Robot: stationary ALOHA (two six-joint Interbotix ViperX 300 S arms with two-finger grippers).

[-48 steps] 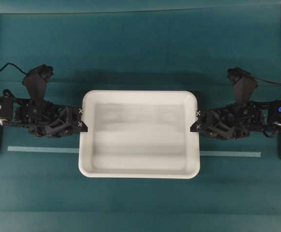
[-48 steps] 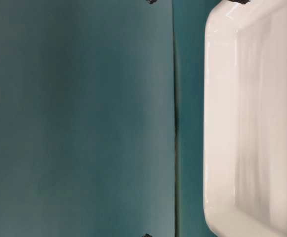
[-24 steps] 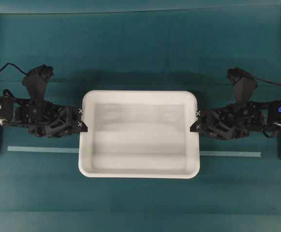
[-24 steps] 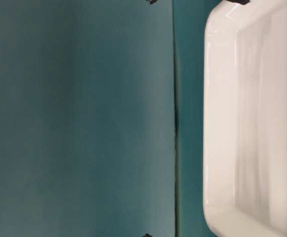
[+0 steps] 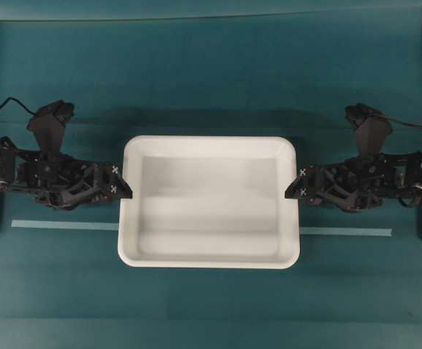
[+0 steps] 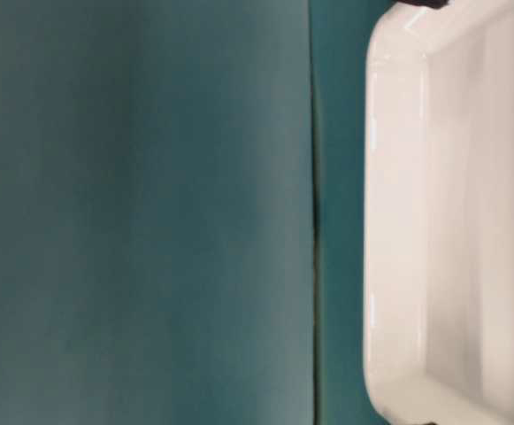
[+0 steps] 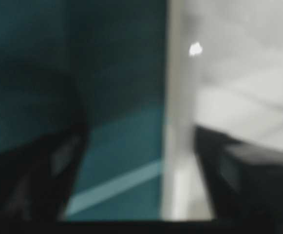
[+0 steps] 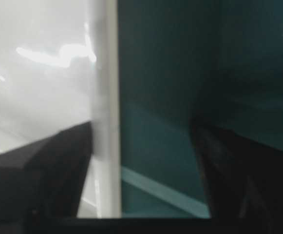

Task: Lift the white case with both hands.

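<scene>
White case (image 5: 209,211) flat on tabletop (image 5: 211,80). Left gripper (image 5: 126,187) and right gripper (image 5: 292,187) still at rim, fingers spread open astride side walls. Lift apparently over; case released.

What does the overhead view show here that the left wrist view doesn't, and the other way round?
Only the overhead view shows the whole white case, both arms, the right gripper at the case's short side and the left gripper opposite. Only the left wrist view, though blurred, shows that gripper's fingers spread wide, one inside the case and one outside, with its rim between them. Both show the case, the teal table and the pale tape strip.
</scene>
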